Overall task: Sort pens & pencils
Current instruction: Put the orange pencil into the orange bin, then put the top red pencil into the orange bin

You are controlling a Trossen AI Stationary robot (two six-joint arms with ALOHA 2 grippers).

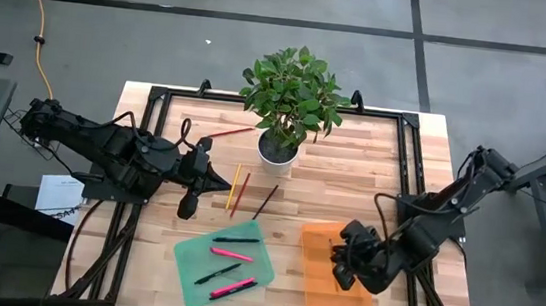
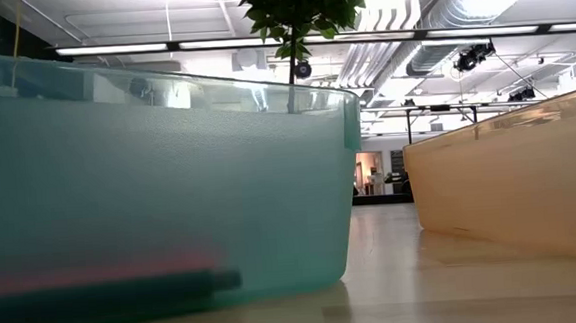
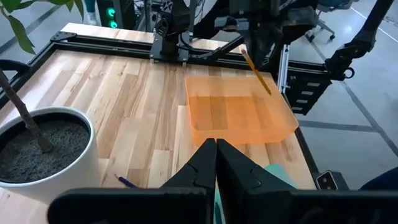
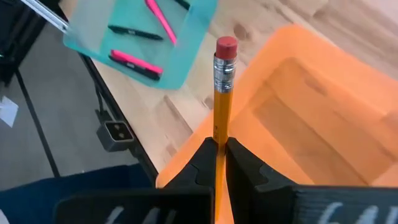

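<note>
Clamped between the right gripper's (image 4: 217, 149) fingers, a yellow pencil (image 4: 221, 93) stands over the orange tray (image 1: 325, 289). Pens (image 1: 234, 240) lie in the green tray (image 1: 192, 261); more pencils (image 1: 236, 188) rest on the wooden table (image 1: 351, 181) near the plant (image 1: 289, 94). Left gripper (image 1: 225, 185) is closed, empty.

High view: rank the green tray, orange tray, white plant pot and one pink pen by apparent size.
1. Green tray and orange tray: look about alike, so no ranking between them.
2. White plant pot.
3. Pink pen.
</note>
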